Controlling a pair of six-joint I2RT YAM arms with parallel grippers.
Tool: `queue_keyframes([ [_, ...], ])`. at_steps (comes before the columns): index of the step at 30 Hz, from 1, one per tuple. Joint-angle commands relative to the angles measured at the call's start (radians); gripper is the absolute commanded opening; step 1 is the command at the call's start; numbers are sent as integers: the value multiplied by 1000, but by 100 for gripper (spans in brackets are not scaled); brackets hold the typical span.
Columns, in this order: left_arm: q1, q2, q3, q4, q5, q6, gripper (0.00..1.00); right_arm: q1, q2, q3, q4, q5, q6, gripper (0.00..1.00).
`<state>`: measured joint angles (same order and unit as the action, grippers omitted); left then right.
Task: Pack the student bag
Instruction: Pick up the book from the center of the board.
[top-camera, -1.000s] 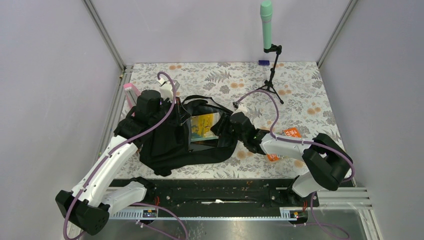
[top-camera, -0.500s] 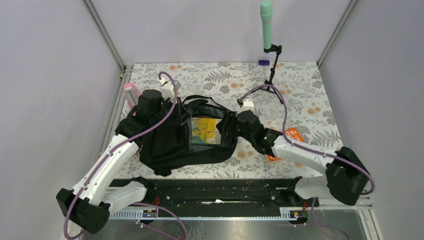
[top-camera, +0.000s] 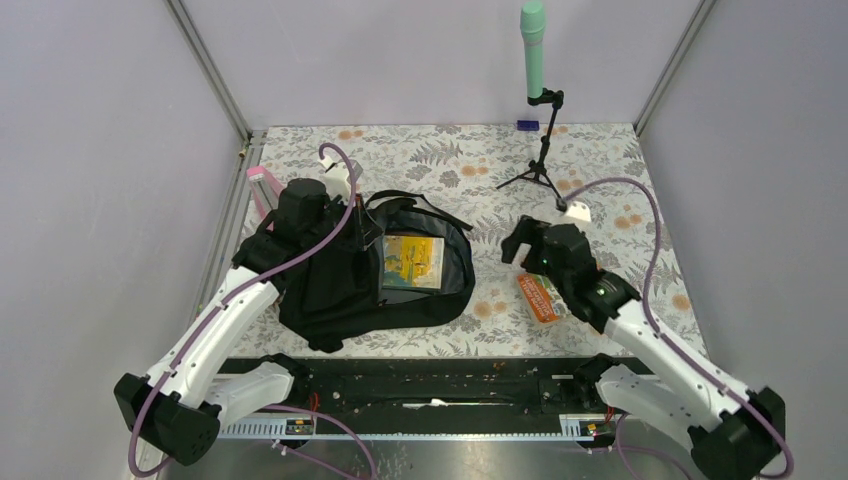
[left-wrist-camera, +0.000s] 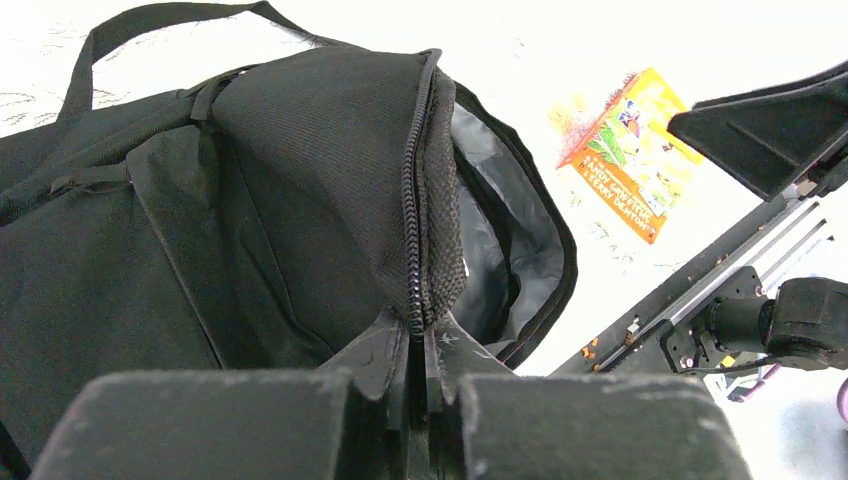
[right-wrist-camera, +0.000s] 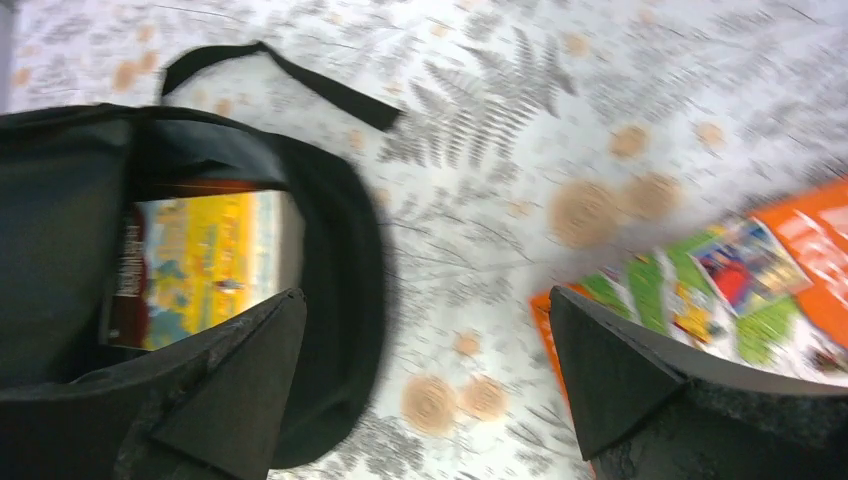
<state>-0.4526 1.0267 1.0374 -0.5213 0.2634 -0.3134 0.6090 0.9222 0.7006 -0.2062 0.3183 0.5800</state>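
1. Bag (top-camera: 420, 305) at nine o'clock on the counter (top-camera: 600, 170): left gripper (top-camera: 363, 237) clamps its zip edge, mouth open.
2. Right gripper (top-camera: 527, 243), jaws apart, should square over the orange book (top-camera: 540, 298) at four o'clock.

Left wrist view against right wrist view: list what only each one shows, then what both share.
Only the left wrist: the left gripper shut on the zipper edge of the large soft black fabric backpack, holding it up so the grey lining shows. Only the right wrist: a yellow picture book inside the bag. Both: the backpack and the orange illustrated booklet on the floral table cover.
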Motion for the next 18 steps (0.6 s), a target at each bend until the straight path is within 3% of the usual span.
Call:
queue_keyframes([
  [1,-1,1,16,91,-9,7,0,-98,-120,-88,-188,28,76,100],
  [5,-1,6,16,90,-4,4,0,-235,-205,-153,-297,-14,124,100],
  [10,-1,2,15,90,-9,5,0,-326,-305,-167,-487,106,199,100],
  [14,-1,-5,15,90,-13,7,0,-387,-384,-200,-546,161,237,100],
  [18,-1,-10,15,87,-14,8,0,-466,-418,-234,-564,107,273,100],
])
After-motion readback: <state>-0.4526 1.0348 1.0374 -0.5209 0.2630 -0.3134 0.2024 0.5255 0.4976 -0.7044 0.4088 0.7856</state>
